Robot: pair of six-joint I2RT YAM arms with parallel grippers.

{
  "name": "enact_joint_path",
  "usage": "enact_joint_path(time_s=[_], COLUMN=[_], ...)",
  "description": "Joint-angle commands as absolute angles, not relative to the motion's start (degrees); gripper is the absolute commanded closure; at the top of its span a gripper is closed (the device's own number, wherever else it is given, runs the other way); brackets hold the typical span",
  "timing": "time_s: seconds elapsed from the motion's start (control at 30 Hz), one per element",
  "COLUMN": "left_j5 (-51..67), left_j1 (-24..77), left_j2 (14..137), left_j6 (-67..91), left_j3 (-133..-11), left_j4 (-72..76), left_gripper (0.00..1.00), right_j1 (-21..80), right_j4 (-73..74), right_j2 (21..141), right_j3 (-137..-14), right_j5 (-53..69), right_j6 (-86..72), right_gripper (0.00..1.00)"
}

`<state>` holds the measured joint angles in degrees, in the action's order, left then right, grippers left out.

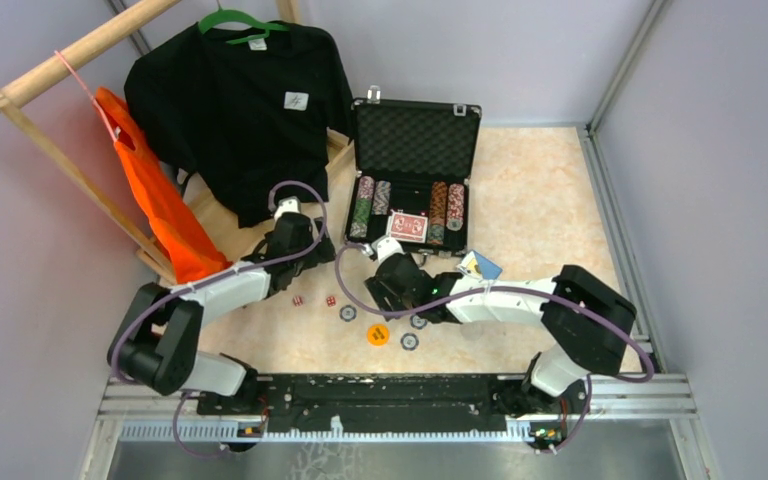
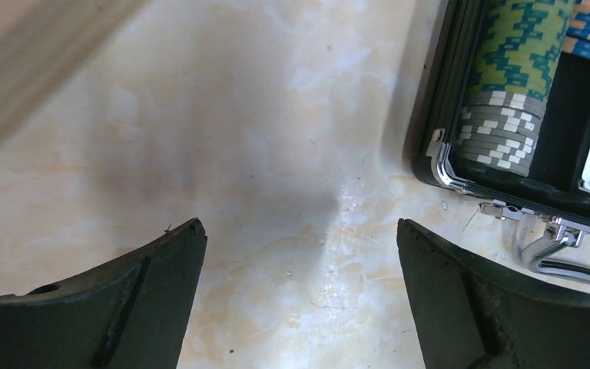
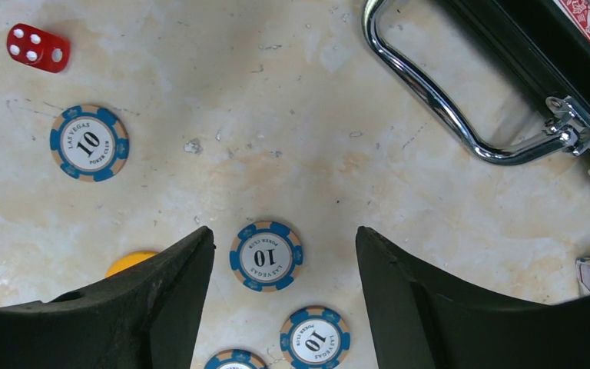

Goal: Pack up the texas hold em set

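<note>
The black case (image 1: 415,170) of the texas hold em set lies open, its foam lid raised at the back. Rows of striped chips (image 1: 365,205) and red-backed cards (image 1: 407,226) sit inside. Loose on the table in front are two red dice (image 1: 330,299), an orange token (image 1: 377,334) and blue chips (image 1: 410,341). My right gripper (image 3: 284,231) is open over the loose chips, and one blue "10" chip (image 3: 266,256) lies flat between its fingers. My left gripper (image 2: 299,224) is open over bare table beside the case's front left corner (image 2: 439,157).
A black T-shirt (image 1: 240,100) on a green hanger and an orange bag (image 1: 155,195) hang from a wooden rack (image 1: 80,50) at the back left. A blue-and-yellow card (image 1: 480,265) box lies by the case's front right corner. The case's chrome handle (image 3: 430,100) lies on the table.
</note>
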<state>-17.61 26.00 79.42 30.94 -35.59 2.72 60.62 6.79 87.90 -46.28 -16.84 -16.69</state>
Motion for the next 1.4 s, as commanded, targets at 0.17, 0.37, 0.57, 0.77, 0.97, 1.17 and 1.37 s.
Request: enact_joint_path(time_s=[0.17,0.37,0.57,0.77,0.97,1.17,1.37], left_j5=[-11.32,-10.59,-10.28,-9.86,-9.19,-8.46,-8.43], left_j1=[25.95,26.00,25.96,25.94,25.96,25.93,25.93], left_j2=[81.60,80.57,81.43,81.65,82.16,82.68,82.86], left_j6=[34.34,33.97,33.67,33.45,33.32,33.29,33.15], left_j3=[-34.58,-33.49,-33.66,-33.75,-33.88,-34.10,-34.19], left_j4=[7.26,8.79,8.98,9.10,9.31,9.32,9.23], left_gripper=[0.01,0.01,0.01,0.01,0.01,0.01,0.01], right_j1=[61.17,61.17,61.17,61.17,61.26,61.67,62.76], right_j4=[8.06,7.41,6.52,6.44,7.26,7.46,8.62], right_j2=[87.80,89.35,91.80,92.66,90.94,90.82,90.71], right_j3=[-49.23,-47.71,-47.46,-47.29,-46.28,-45.82,-45.79], right_j5=[-18.39,-17.96,-17.86,-16.75,-15.44,-14.72,-14.72], right_j6=[-19.36,-20.76,-20.81,-21.33,-21.44,-21.59,-22.46], right_gripper=[0.34,0.34,0.34,0.44,0.45,0.38,0.38])
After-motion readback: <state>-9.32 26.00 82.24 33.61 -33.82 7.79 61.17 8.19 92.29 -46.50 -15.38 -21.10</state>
